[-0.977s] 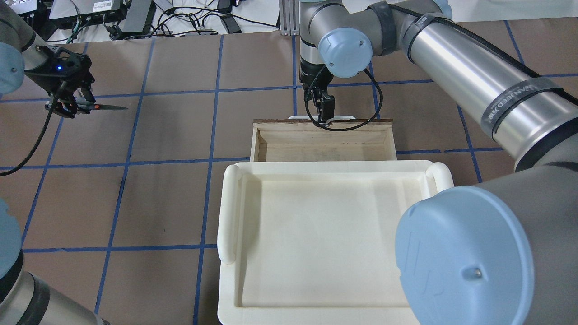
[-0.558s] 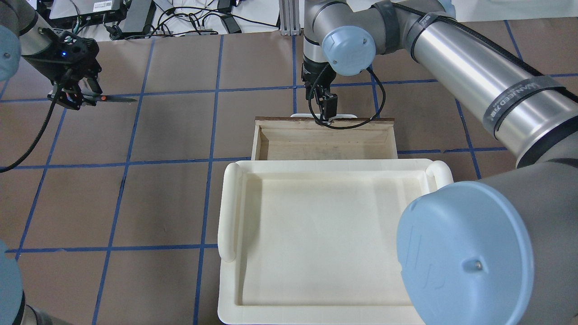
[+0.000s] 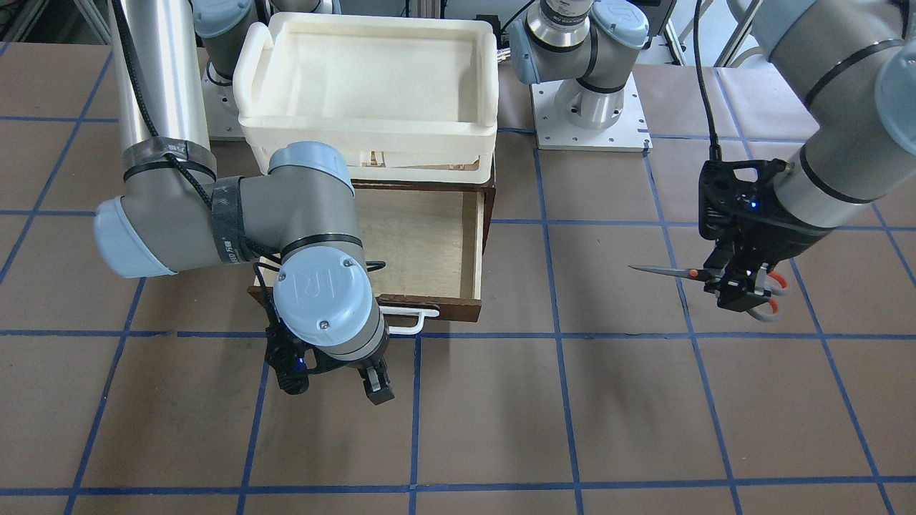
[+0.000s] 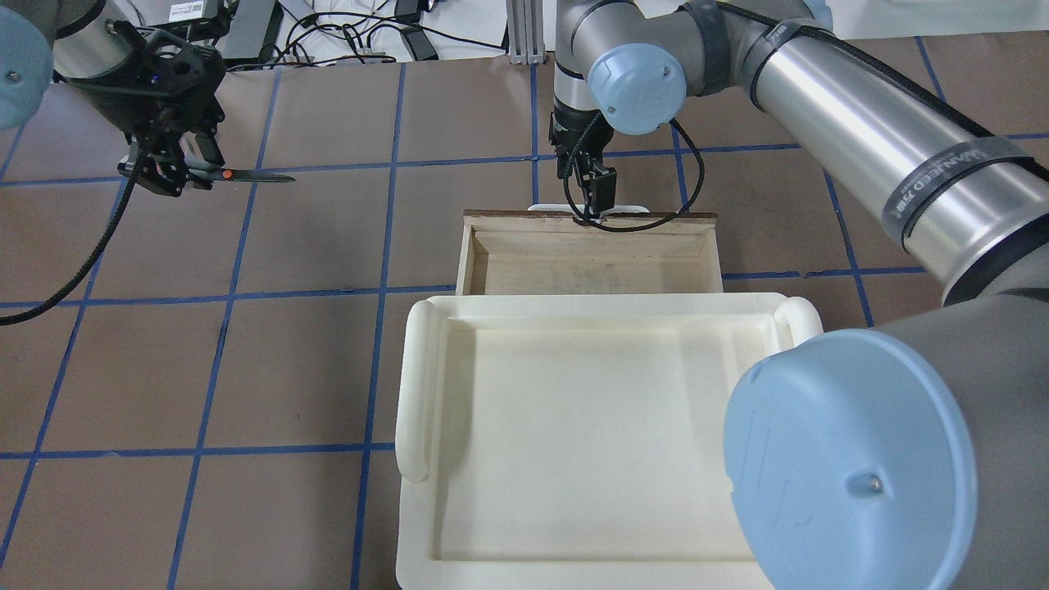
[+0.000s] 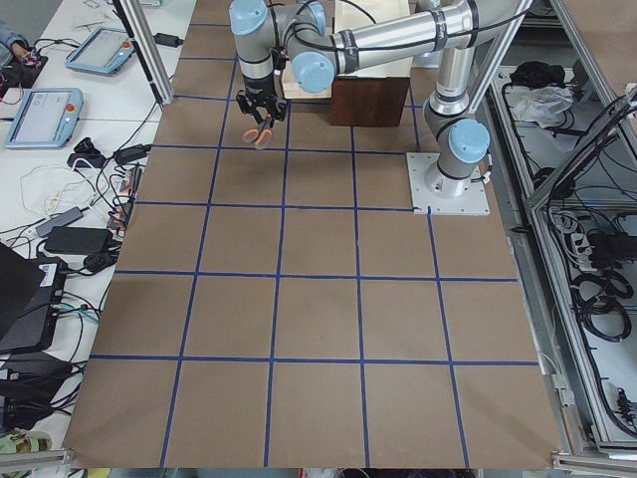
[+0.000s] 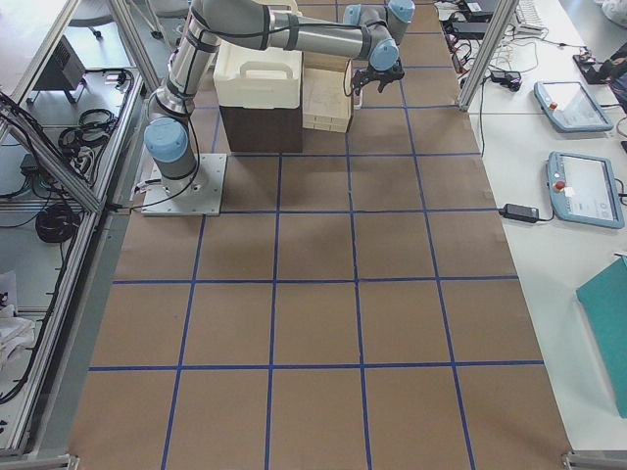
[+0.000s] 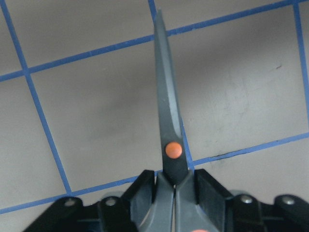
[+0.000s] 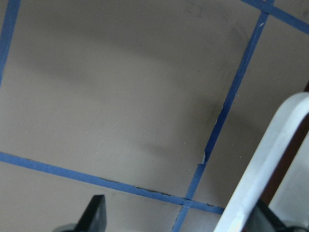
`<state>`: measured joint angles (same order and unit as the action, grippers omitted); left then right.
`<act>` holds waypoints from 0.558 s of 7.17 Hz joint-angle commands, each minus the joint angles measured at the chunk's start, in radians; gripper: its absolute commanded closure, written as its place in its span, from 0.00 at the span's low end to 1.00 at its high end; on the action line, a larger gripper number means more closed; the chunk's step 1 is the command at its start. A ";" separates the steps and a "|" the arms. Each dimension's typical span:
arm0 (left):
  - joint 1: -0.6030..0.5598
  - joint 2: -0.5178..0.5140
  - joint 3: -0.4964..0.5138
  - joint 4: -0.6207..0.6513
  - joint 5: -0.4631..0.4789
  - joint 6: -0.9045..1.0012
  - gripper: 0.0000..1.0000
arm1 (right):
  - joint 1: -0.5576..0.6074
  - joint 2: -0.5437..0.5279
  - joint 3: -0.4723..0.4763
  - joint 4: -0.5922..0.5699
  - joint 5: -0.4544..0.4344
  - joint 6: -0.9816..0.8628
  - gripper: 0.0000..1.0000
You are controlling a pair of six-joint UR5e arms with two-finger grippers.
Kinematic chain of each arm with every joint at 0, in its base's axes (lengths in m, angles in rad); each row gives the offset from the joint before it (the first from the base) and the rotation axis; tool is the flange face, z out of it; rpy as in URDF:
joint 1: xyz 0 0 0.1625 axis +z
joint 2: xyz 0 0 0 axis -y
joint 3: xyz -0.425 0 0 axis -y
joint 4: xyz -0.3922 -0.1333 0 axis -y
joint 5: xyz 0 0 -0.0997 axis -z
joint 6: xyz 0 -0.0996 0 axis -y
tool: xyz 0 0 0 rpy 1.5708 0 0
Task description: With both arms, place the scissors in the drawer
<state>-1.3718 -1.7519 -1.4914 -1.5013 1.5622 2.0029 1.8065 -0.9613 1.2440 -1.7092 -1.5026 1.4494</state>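
My left gripper (image 4: 174,172) is shut on the scissors (image 4: 254,175) near the pivot and holds them level above the table, blades pointing toward the drawer. They also show in the front view (image 3: 665,270) and the left wrist view (image 7: 169,121). The dark brown drawer (image 3: 458,309) is pulled out, and its pale inside is empty. My right gripper (image 3: 335,386) is open just in front of the drawer's white bar handle (image 3: 411,320). In the right wrist view the handle (image 8: 270,150) is at the right, with one finger (image 8: 95,212) to its left.
A white foam tray (image 4: 418,385) sits on top of the cabinet behind the drawer. Brown table paper with blue tape lines (image 4: 328,246) lies between the scissors and the drawer. Cables and devices (image 4: 246,24) lie past the table's far edge.
My left gripper has carried the scissors higher above the table and to the right, toward the drawer. My right gripper has stayed just in front of the handle. The drawer stays open.
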 commanded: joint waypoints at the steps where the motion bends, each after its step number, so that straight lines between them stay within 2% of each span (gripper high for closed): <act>1: -0.103 0.046 -0.004 -0.059 0.010 -0.072 1.00 | 0.001 -0.052 0.003 0.025 -0.008 0.000 0.00; 3: -0.162 0.063 -0.004 -0.071 0.010 -0.134 1.00 | 0.001 -0.082 0.003 0.048 -0.014 -0.001 0.00; 4: -0.211 0.072 -0.001 -0.071 0.012 -0.168 1.00 | -0.004 -0.127 0.003 0.062 -0.049 -0.053 0.00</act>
<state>-1.5279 -1.6921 -1.4948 -1.5687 1.5723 1.8761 1.8062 -1.0442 1.2469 -1.6645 -1.5222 1.4372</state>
